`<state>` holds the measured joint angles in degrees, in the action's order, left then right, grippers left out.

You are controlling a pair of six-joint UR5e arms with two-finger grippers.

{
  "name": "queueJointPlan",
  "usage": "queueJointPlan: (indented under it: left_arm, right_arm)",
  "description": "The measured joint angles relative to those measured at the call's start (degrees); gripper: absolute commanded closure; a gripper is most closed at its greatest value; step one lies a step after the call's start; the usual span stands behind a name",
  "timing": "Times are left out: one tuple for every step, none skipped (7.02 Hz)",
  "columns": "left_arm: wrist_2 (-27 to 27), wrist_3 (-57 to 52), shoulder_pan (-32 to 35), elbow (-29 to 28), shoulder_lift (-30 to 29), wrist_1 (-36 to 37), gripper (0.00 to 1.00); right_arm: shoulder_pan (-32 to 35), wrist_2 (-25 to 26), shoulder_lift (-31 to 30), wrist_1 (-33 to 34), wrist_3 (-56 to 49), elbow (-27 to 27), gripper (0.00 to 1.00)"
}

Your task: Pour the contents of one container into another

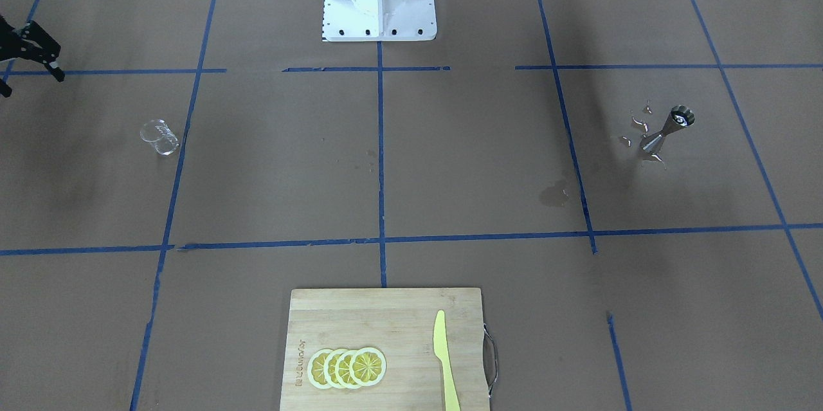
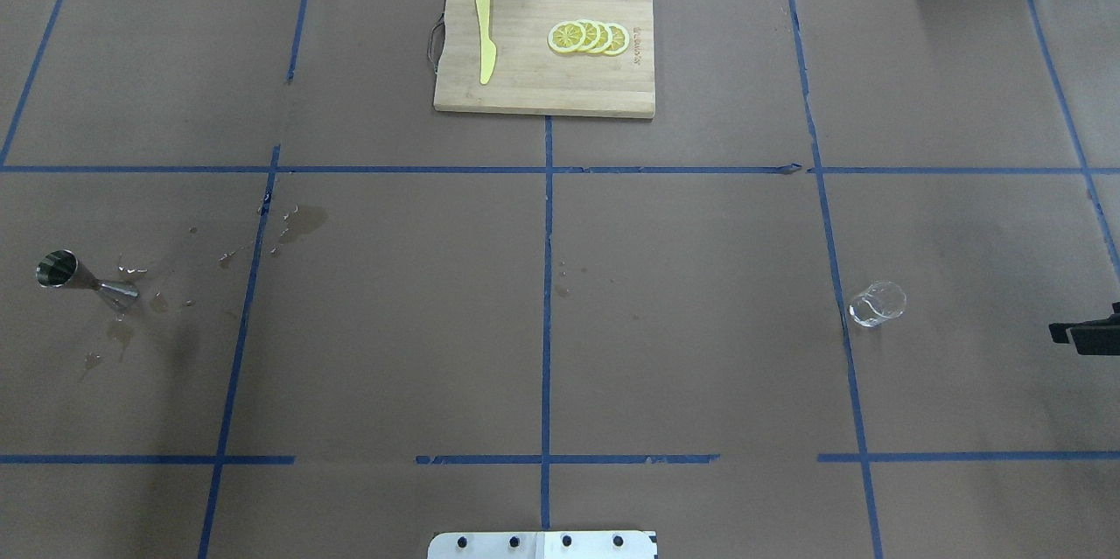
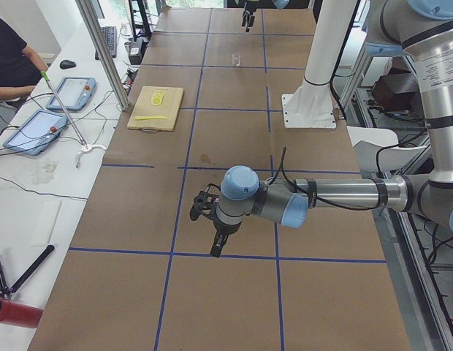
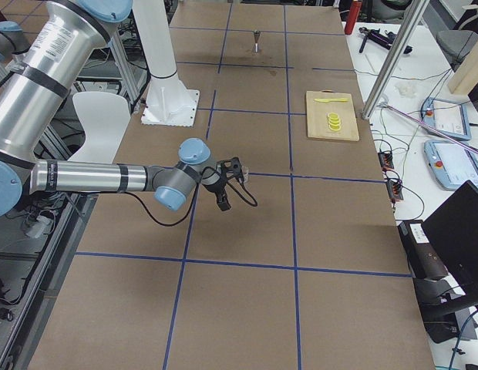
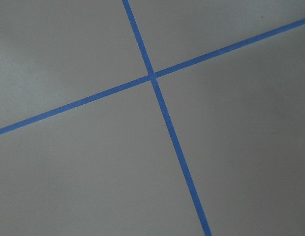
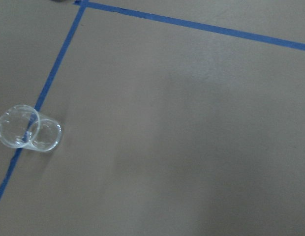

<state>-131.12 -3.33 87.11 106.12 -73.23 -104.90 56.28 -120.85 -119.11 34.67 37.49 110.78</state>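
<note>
Clear glass cup (image 2: 876,303), shiny steel jigger (image 2: 86,279) (matt brown paper tabletop (image 2: 682,323))

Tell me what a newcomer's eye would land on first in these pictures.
The bright yellow lemon slices and yellow knife on the wooden cutting board, at the table's edge far from the robot, draw the eye first. Next comes the shiny steel jigger standing on the robot's left amid spilled droplets, and the clear glass cup alone on its right.
</note>
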Motion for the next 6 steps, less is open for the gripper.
queueJointPlan:
  left_arm:
    - [-0.20, 0.00, 0.12, 1.44, -0.33, 4.50, 0.00]
    - [-1.00, -0.03, 0.22, 2.85, -0.40, 8.15, 0.00]
    - [-2.05, -0.06, 0.29, 4.13, -0.30, 11.31, 0.00]
    - [-2.60, -0.16, 0.30, 5.06, 0.19, 12.91, 0.00]
    - [-2.83, -0.83, 0.30, 5.70, 0.84, 13.47, 0.00]
    - [-2.94, -1.97, 0.30, 6.13, 1.21, 13.83, 0.00]
  right_arm:
    - [6.82, -5.44, 0.98, 3.41, -6.99, -1.75, 0.00]
    - [13.30, -10.08, 2.34, 9.66, -15.69, -2.48, 0.00]
    - [18.19, -12.68, 3.29, 16.40, -23.89, -2.70, 0.00]
    - [21.61, -15.15, 3.75, 22.05, -28.68, -2.88, 0.00]
    - [24.02, -18.56, 3.87, 25.70, -30.93, -3.27, 0.00]
    - [25.29, -20.86, 3.88, 27.27, -31.98, -3.53, 0.00]
